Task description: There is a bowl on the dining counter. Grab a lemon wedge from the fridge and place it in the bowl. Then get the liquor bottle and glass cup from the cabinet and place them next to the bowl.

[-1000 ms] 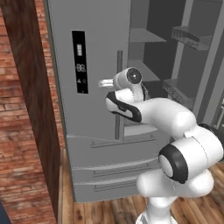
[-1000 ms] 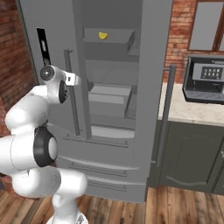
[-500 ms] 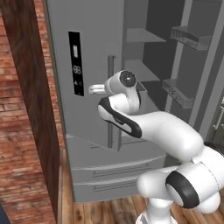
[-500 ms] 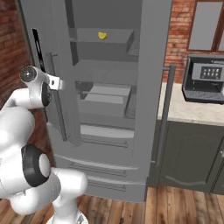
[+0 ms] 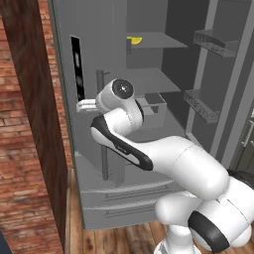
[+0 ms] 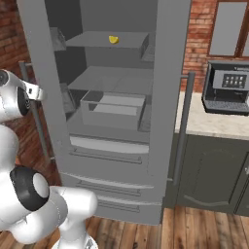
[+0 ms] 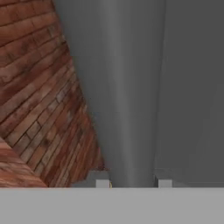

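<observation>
The yellow lemon wedge [image 5: 134, 39] [image 6: 114, 39] lies on the top shelf inside the open fridge [image 6: 112, 78]. My gripper [image 5: 82, 105] [image 6: 39, 92] [image 7: 133, 183] reaches left to the left fridge door's handle [image 5: 102, 134] [image 6: 34, 116] [image 7: 131, 109]. In the hand view the grey bar runs up between the two fingertips [image 7: 103, 183], which press its sides. The left door [image 5: 74, 124] stands swung well out. The bowl, liquor bottle and glass cup are out of view.
The right fridge door [image 5: 218, 74] [image 6: 168, 87] also stands open, with wire bins on its inside. A brick wall [image 5: 25, 149] [image 7: 39, 87] is close beside the left door. A drawer box [image 6: 112, 109] sits on a lower shelf. A coffee machine [image 6: 226, 90] stands on the counter at right.
The left fridge door has swung further open. My hand has travelled left with its handle, and the arm has stretched out after it. The fridge's inside shows more now.
</observation>
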